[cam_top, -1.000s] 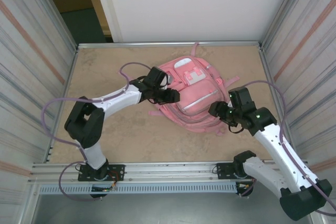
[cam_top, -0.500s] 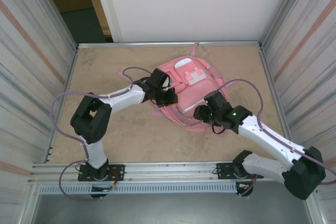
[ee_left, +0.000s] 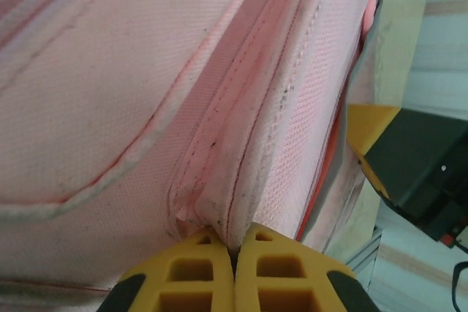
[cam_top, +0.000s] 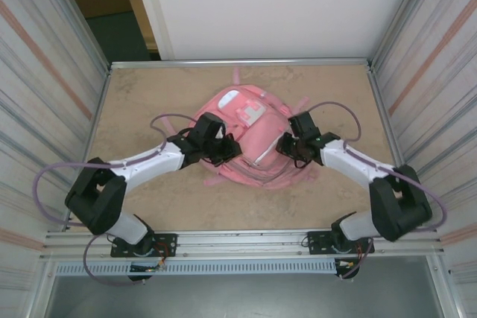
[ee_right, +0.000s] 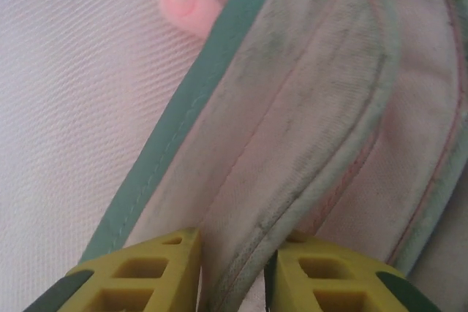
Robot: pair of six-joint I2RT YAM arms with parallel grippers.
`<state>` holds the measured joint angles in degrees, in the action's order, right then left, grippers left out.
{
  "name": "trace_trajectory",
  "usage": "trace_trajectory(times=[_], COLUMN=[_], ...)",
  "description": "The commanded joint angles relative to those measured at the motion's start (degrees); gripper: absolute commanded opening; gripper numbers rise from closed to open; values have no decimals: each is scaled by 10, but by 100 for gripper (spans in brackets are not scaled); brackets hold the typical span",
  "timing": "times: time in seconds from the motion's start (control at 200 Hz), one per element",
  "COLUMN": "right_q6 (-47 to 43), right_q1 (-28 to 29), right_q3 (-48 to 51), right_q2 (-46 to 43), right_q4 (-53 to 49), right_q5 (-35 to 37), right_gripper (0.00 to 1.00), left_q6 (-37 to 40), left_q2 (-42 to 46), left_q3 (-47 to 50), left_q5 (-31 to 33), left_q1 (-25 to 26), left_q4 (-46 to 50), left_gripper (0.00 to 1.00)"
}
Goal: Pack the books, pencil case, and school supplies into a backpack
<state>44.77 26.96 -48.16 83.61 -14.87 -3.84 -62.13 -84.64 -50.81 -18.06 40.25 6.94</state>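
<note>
Overhead, I see soft, even light on the backpack (cam_top: 250,147), with faint shadow along its near edge. In my wrist views its fabric is mostly sharp, softening closest to the lens.

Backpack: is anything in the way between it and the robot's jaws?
Nothing visible is. The left gripper pinches a seam of the backpack in its jaws, and the right gripper has its jaws partly open around a padded edge.
</note>
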Motion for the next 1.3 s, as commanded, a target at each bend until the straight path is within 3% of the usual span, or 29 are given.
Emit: trace_trajectory(times=[0.0, 0.075, 0.165, 0.336, 0.431, 0.521, 0.631, 0.777, 0.972, 1.293], right_q6=[-36, -48, -55, -59, 52, 141, 273, 356, 330, 371], right_q1=[-2, 6, 18, 58, 75, 159, 261, 319, 325, 323], right_q3=[-69, -113, -149, -112, -91, -77, -58, -84, -163, -142], right_q2=[68, 98, 104, 24, -32, -82, -99, -29, 52, 95], right_q4=[72, 57, 7, -90, -197, -250, -212, -163, -156, -131], right_q5=[-35, -41, -18, 75, 111, 156, 199, 237, 259, 324], right_gripper=[28, 30, 44, 54, 55, 57, 55, 55, 53, 48], left_q6=[-56, -64, -76, -126, -139, -161, -177, -196, -210, -231], left_q2=[42, 39, 25, 12, 6, 4, 14, 46, 57, 71], left_q3=[19, 23, 18, 19, 7, 7, 18, 37, 47, 68], left_q5=[9, 23, 28, 32, 32, 28, 42, 76, 51, 16], left_q1=[10, 11, 6, -4, -4, -2, 2, 13, 18, 18], left_q4=[-28, -35, -34, -74, -70, -71, -76, -77, -93, -115], left_gripper=[0, 0, 0, 0, 0, 0, 0, 0, 0, 0])
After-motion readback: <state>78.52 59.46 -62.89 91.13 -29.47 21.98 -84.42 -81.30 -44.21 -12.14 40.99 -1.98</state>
